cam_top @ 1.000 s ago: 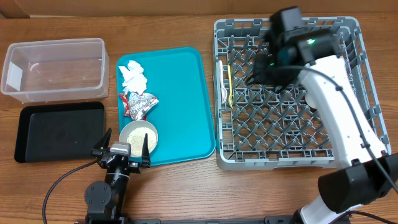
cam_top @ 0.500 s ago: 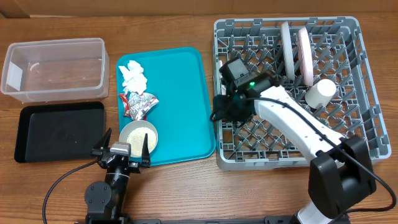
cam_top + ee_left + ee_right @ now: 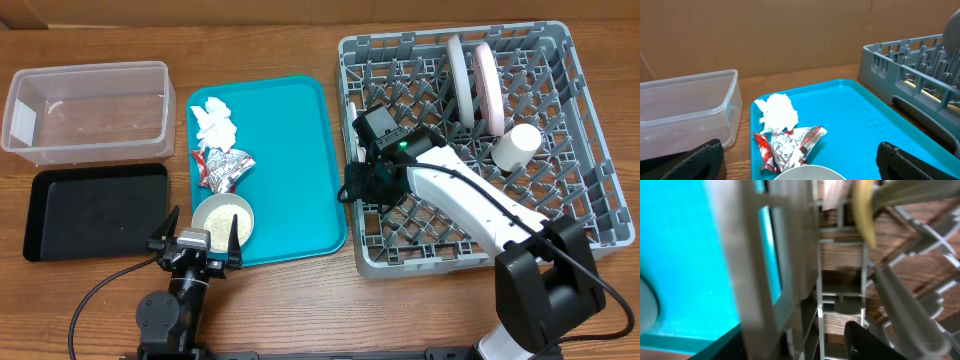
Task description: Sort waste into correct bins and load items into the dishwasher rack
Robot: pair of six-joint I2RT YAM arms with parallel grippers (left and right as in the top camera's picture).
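Note:
The grey dishwasher rack (image 3: 585, 215) holds two plates on edge, one white (image 3: 459, 78) and one pinkish (image 3: 487, 85), and a white cup (image 3: 515, 147) on its side. My right gripper (image 3: 360, 185) is open astride the rack's left wall (image 3: 782, 265). On the teal tray (image 3: 290, 130) lie the white napkin (image 3: 213, 120), the foil wrapper (image 3: 222, 167) and a white bowl (image 3: 222, 215) holding rice grains. My left gripper (image 3: 195, 245) is open and empty just in front of the bowl. The left wrist view shows the napkin (image 3: 777, 112), the wrapper (image 3: 790, 145) and the bowl's rim (image 3: 805, 172).
The clear tub (image 3: 85, 110) stands at the far left with the black tray (image 3: 95, 210) in front of it. A thin yellow utensil (image 3: 862, 210) lies in the rack near its left wall. The rack (image 3: 910, 65) stands close to the teal tray's right edge.
My right arm swung from the rack's far side to its left wall. In the last half second the rack shifted and turned slightly. The left arm has not moved.

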